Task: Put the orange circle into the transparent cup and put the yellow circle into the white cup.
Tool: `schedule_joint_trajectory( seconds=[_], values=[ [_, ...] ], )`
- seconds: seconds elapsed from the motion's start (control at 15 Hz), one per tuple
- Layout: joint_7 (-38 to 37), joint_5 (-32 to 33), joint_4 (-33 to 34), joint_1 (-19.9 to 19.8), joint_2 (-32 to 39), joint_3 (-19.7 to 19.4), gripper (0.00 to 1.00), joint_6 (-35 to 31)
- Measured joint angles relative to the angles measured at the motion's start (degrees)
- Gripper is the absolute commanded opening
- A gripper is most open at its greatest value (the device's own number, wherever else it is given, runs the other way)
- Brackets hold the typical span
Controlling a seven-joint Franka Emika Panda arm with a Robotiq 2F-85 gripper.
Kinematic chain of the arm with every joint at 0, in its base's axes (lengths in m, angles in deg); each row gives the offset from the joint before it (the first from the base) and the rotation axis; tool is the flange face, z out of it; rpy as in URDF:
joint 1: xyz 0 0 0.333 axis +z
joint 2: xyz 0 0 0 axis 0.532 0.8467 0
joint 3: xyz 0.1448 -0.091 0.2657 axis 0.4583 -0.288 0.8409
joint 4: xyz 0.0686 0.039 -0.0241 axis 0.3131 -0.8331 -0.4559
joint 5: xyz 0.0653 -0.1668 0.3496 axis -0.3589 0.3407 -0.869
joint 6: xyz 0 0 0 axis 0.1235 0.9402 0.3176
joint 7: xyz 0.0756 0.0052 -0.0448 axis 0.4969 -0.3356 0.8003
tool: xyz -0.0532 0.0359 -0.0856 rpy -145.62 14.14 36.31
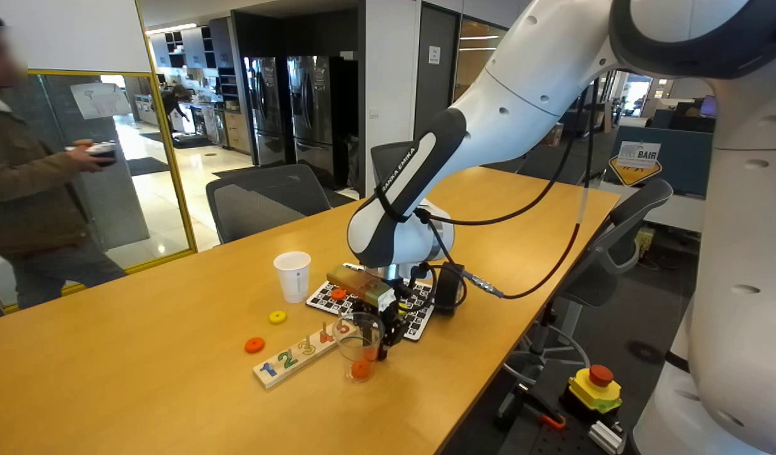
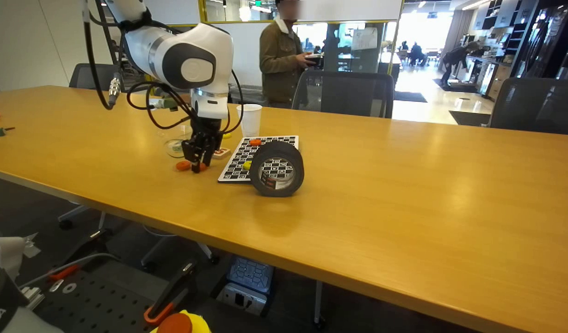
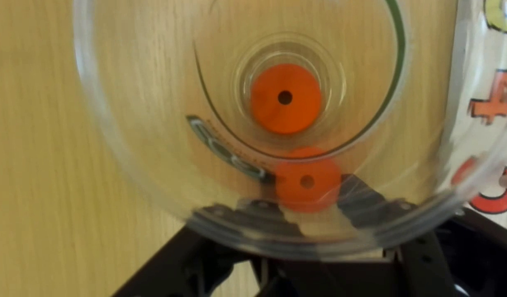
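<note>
A round orange disc with a centre hole, likely painted wood, is grasped by the black two-fingered gripper, whose fingers flank it low over the light-brown desk, just beside the clear tapered plastic cup and outside it. Whether it is lifted off the desk, the views do not settle.

The step in hand looks to be picking up an orange piece for the clear cup, where a second round orange disc seems to lie at the bottom already. The next move calls for a straight lift until the held disc clears the rim, then a short shift over the mouth and a release; going sideways too soon could tip the cup.

The held disc lies flat or nearly so, its hole pointing up; being round, it has no long axis across its face.

In an exterior view, a painted wooden number strip lies left of the clear cup. Beyond it, a round yellow disc rests between a loose orange disc and the upright opaque white tapered cup, whose inside is hidden.
</note>
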Motion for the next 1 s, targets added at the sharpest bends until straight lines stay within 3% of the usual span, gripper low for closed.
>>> schedule_joint_trajectory(
  seconds=[0.2,0.53,0.73,1.0],
  values=[
    [-0.6,2.32,-0.33,0.02,-1.43,-2.59,0.22,0.01],
    [-6.72,13.5,-1.04,0.01,-6.33,-7.01,0.2,0.28],
    [-9.01,18.3,-1.25,0.05,-9.75,-6.9,0.21,0.48],
    [-8.25,20.16,-1.64,0.29,-13.88,-4.81,0.2,0.53]
  ],
)
